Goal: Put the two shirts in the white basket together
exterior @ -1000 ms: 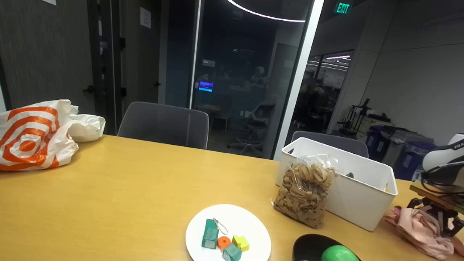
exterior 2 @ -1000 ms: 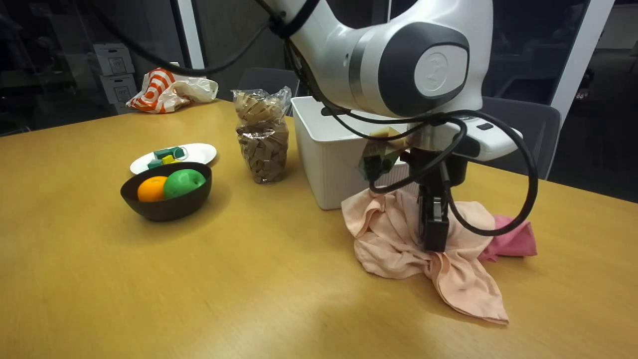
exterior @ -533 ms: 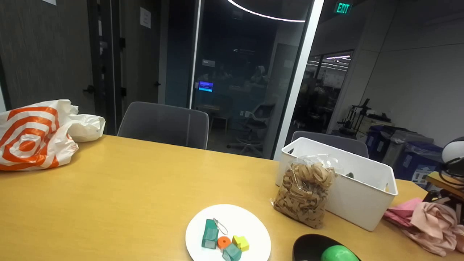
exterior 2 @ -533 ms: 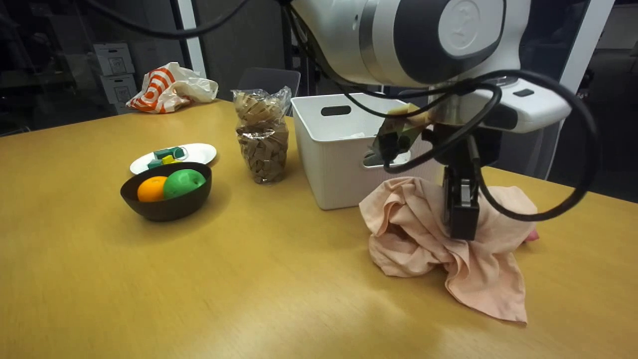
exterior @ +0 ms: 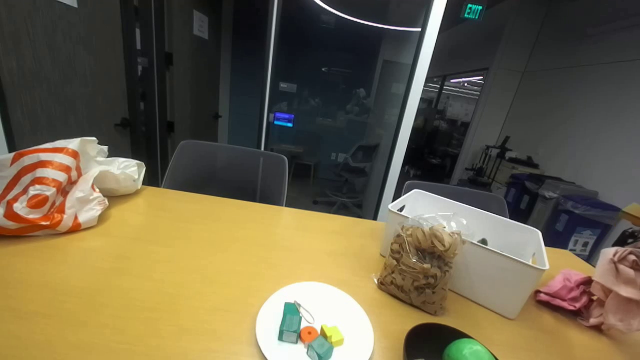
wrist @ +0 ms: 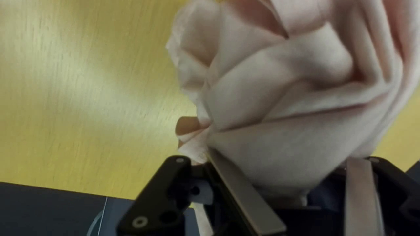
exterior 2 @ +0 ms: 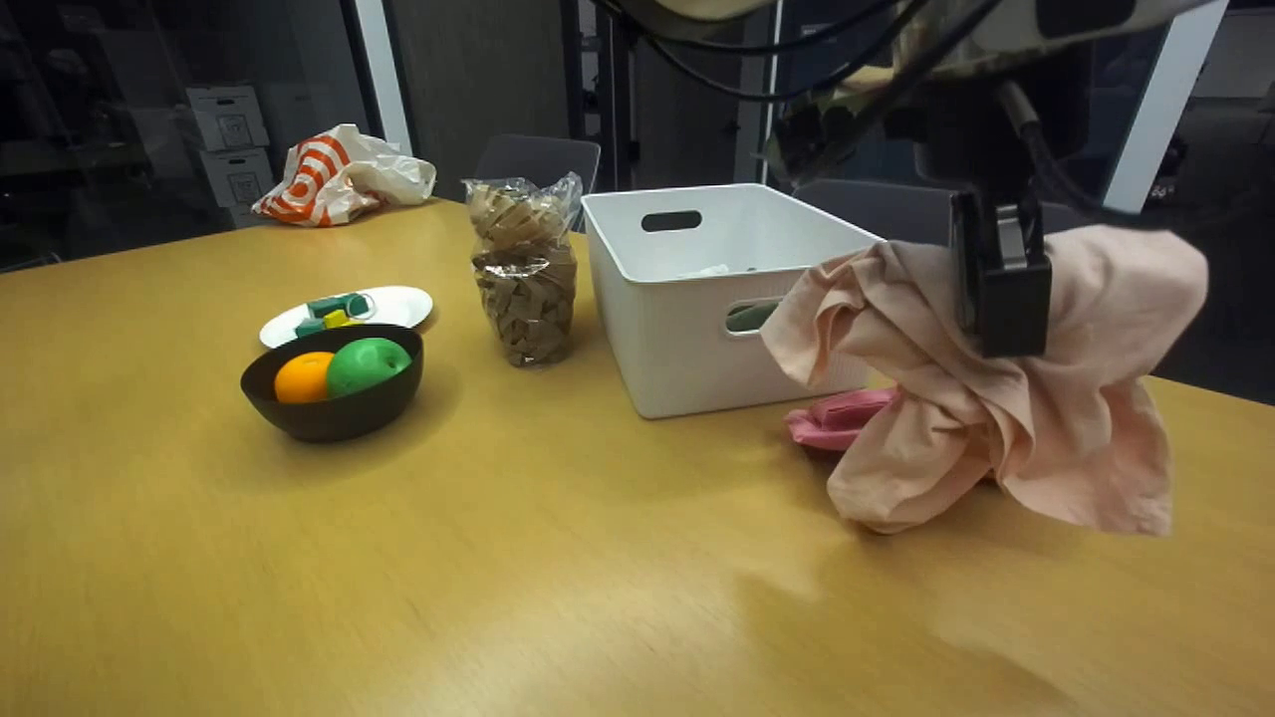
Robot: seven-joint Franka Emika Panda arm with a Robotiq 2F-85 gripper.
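In an exterior view the gripper (exterior 2: 1006,334) is at the right of the frame, up above the table (exterior 2: 498,558). Its fingers (wrist: 244,196) press tight on a bunch of the pale shirt (exterior 2: 996,408), with their tips hidden in the cloth. The pale shirt hangs from them in loose folds, mostly right of the basket (exterior 2: 687,349). I can't tell if its lowest bit touches the table. The pink shirt (exterior 2: 842,418) lies in a heap just beside the near end of the basket, partly behind the pale shirt. I can't see any of it in the grip.

Both shirts look soft and light, so a hard squeeze should do no harm. The cloth doesn't look slippery, but a thin pinch could let go. The pale shirt seems held near its middle, so its ends flop and might catch on the basket. It should go up high, then left over the open top. For the pink shirt, the best place to grab looks like the puffy fold on top: push down deep and pinch many layers at once.
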